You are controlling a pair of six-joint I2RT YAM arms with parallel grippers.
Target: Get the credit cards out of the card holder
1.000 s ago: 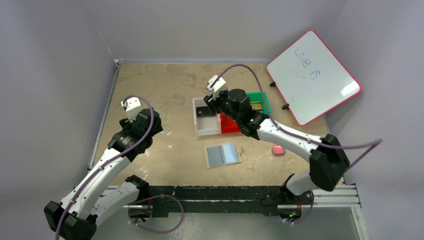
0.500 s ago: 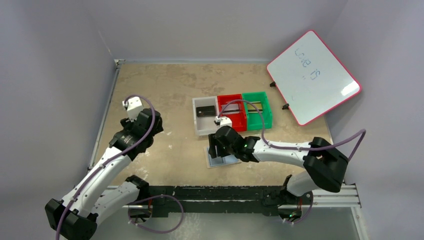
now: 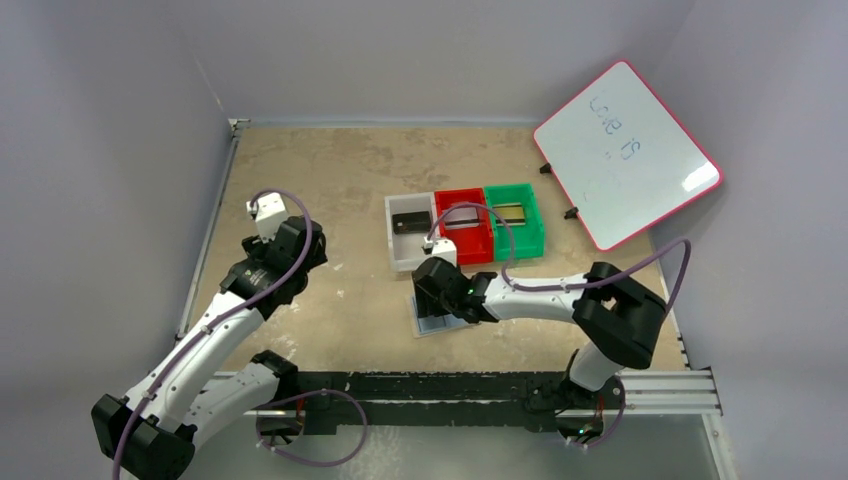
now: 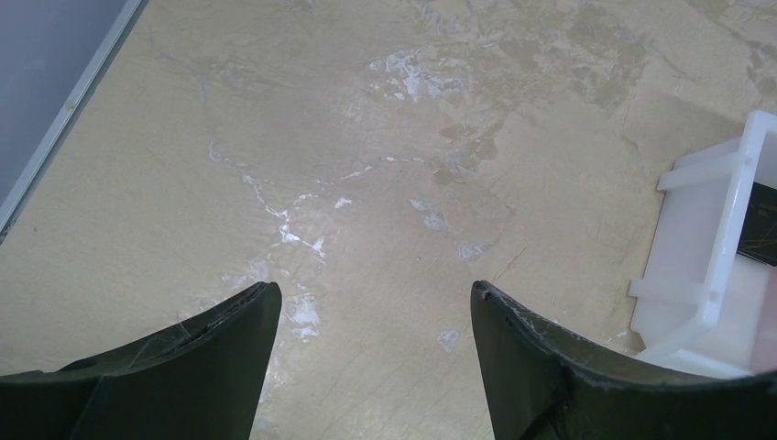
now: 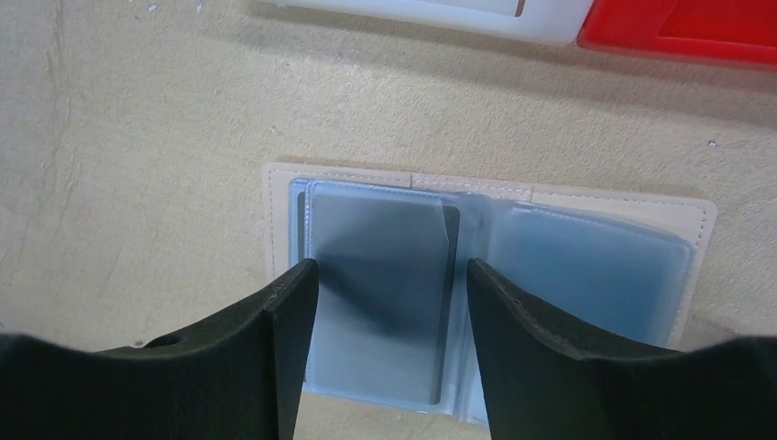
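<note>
The card holder (image 5: 596, 266) lies open and flat on the table, tan edge around grey-blue pockets; in the top view (image 3: 432, 326) my right arm covers most of it. My right gripper (image 5: 392, 275) (image 3: 437, 300) is open just above its left pocket, one finger at each side of that pocket. A dark card (image 5: 380, 275) shows through that pocket. A black card (image 3: 409, 221) lies in the white bin, a silvery card (image 3: 462, 217) in the red bin, a dull gold card (image 3: 510, 212) in the green bin. My left gripper (image 4: 376, 298) (image 3: 263, 211) is open and empty over bare table at the left.
The white bin (image 3: 392, 245), red bin (image 3: 478, 248) and green bin (image 3: 535, 235) stand in a row behind the card holder. The white bin's corner shows in the left wrist view (image 4: 710, 266). A pink-framed whiteboard (image 3: 625, 150) leans at the back right.
My right gripper has swung from over the bins down to the card holder and now sits low over its left pocket. The left arm has barely moved.
</note>
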